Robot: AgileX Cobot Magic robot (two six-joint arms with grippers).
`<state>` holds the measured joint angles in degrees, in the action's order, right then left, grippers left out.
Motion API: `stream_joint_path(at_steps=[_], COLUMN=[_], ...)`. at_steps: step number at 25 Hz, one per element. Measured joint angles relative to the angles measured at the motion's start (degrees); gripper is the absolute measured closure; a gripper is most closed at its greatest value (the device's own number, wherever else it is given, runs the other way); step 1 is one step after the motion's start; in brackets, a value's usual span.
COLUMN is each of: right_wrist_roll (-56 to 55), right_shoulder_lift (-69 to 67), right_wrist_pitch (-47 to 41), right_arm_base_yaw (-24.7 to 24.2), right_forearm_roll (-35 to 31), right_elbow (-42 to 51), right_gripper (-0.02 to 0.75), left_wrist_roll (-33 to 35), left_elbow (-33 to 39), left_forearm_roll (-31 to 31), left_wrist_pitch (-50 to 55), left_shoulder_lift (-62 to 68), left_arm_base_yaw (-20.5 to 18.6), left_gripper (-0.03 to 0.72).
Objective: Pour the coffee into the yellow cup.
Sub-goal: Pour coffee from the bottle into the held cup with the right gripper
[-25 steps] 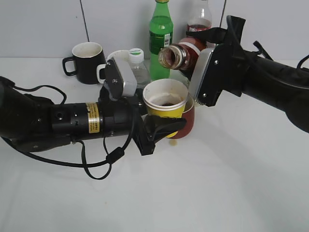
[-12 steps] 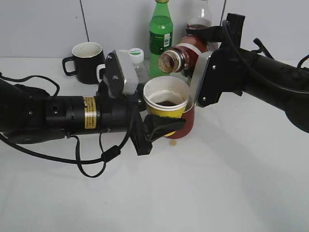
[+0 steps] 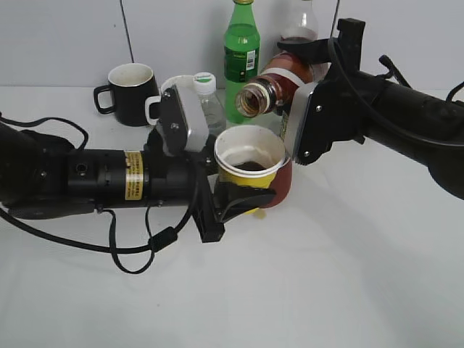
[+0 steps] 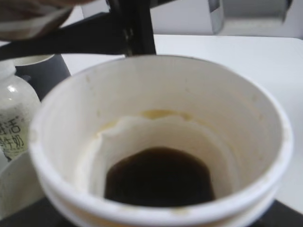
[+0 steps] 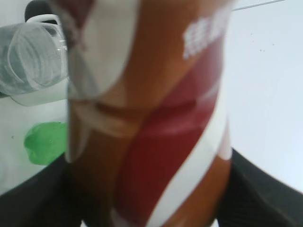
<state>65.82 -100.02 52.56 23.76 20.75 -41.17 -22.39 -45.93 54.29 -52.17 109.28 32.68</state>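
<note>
Since the earlier frames the coffee bottle (image 3: 279, 81) is tipping further forward, its mouth dipping and shifting slightly left, and the left arm is drawing slightly leftward and lower with the yellow cup (image 3: 249, 168); the right end effector (image 3: 304, 87) is clamping the bottle around its red-and-white label, holding it tilted with the open mouth pointing left and hanging just above the cup's far rim; no stream is showing between them. The left end effector (image 3: 243, 194) is gripping the yellow cup low on its wall, keeping it upright above the white counter (image 3: 326, 275); the left wrist view is showing a shallow dark pool of coffee (image 4: 158, 176) lying in the cup's bottom. A red cup (image 3: 279, 187) is sitting just behind the yellow one; a green bottle (image 3: 241, 54) and a black mug (image 3: 130, 93) are standing further back.
</note>
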Motion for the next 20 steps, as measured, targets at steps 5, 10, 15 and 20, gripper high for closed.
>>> stream_joint_path(at_steps=[5,10,15,20], right_wrist_roll=[2.2,4.5,6.4,7.5], right_shoulder_lift=[0.0,0.0,0.0,0.0], right_wrist_pitch=[0.5,0.7,1.6,1.7], right_arm_base_yaw=[0.0,0.0,0.0,0.0], right_forearm_roll=[0.0,0.0,0.0,0.0], right_elbow=[0.0,0.0,0.0,0.0], right_gripper=[0.231,0.231,0.231,0.231], left_wrist_roll=[0.0,0.0,-0.1,-0.1], left_elbow=[0.6,0.9,0.9,0.9], left_forearm_roll=[-0.1,-0.1,-0.2,-0.2], left_wrist_pitch=[-0.1,-0.6,-1.3,-1.4], left_shoulder_lift=[0.0,0.0,0.0,0.0], left_arm_base_yaw=[-0.1,-0.1,-0.1,-0.1], left_gripper=[0.235,0.236,0.236,0.236])
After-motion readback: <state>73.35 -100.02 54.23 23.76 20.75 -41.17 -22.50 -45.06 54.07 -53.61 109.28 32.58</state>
